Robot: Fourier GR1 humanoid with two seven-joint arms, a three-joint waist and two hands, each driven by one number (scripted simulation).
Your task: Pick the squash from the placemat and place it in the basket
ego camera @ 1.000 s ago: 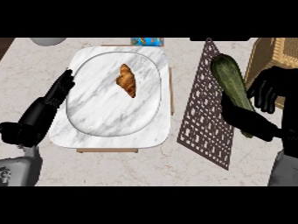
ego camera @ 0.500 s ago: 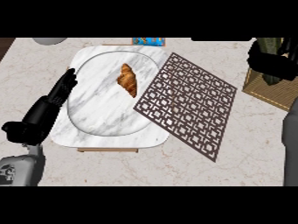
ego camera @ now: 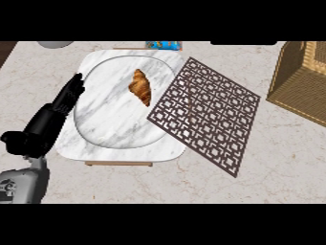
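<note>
Status from the head view: placemat lies flat on the counter, turned to a diamond, with its left corner over the edge of the marble board. Nothing is on it. I can't see the squash anywhere, not on the mat and not on the counter. The basket sits at the right edge, almost touching the mat's right corner and cut off by the view, and the little of its inside that shows has no squash in it. My read is that the squash is either deeper in the basket or in the right hand, but that hand is out of view, so I can't tell its state or what it carries. The left hand comes in from lower left with its fingers straight, lying along the left rim of the plate. It's wide open, holds nothing, and at most touches the rim. It looks parked there to stay out of the working side. The croissant on the plate isn't part of the job and is untouched. With the mat bare, I judge the pick done and can't confirm the placement from here.
</note>
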